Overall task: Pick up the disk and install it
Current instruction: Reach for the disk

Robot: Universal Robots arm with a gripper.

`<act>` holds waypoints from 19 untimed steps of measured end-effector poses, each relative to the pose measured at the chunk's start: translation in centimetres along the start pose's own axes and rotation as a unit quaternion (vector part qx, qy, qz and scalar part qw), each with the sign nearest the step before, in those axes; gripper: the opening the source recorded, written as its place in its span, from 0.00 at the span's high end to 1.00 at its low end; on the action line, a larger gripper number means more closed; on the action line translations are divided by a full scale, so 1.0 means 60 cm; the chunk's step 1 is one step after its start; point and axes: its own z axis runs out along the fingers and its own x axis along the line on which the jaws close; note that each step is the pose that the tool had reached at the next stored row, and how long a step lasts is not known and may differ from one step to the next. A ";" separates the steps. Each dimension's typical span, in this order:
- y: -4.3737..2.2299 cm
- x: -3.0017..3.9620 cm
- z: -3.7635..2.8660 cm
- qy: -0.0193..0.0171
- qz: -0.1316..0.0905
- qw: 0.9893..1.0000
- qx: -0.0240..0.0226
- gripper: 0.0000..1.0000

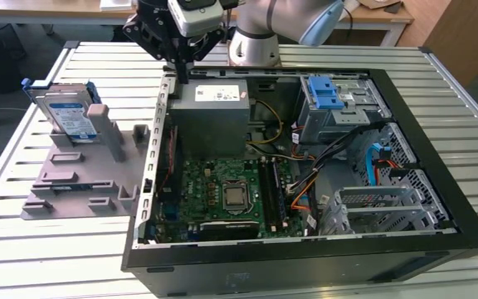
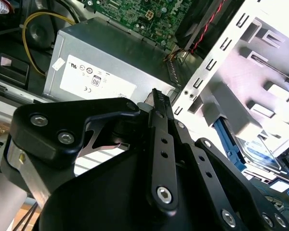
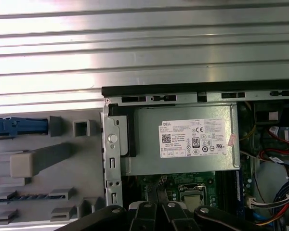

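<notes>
The disk [image 1: 67,116] stands upright in a grey holder [image 1: 81,180] on the exterior view's left, its white-and-blue label facing the camera and blue rails along its edges. Its blue edge also shows in the first wrist view [image 3: 17,126] and the second wrist view [image 2: 257,153]. My gripper [image 1: 182,75] hangs over the far left corner of the open computer case [image 1: 305,261], above the grey power supply box [image 1: 214,115]. It is well to the right of the disk, and its black fingers [image 2: 157,98] are shut on nothing.
The case lies open on a slatted metal table [image 1: 40,249]. Inside are a green motherboard [image 1: 226,190], loose cables [image 1: 338,156] and a grey drive cage with blue tabs [image 1: 335,99]. The case's rear wall [image 3: 197,89] runs just below my gripper.
</notes>
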 end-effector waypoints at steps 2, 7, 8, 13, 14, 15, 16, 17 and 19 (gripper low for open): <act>0.000 0.004 0.000 0.000 0.000 1.000 0.000 0.89; 0.000 0.016 0.001 0.000 0.000 1.000 0.000 0.89; 0.000 0.018 0.001 0.000 0.000 1.000 0.000 0.89; 0.000 0.031 0.001 0.000 0.000 1.000 0.000 0.89; -0.001 0.034 0.002 0.000 0.000 1.000 0.000 0.89; -0.001 0.037 0.002 0.000 0.000 1.000 0.000 0.89; -0.001 0.040 0.002 0.000 0.000 1.000 0.000 0.89; -0.001 0.042 0.002 0.000 0.000 1.000 0.000 0.89; 0.001 0.049 0.002 0.000 0.000 1.000 0.000 0.89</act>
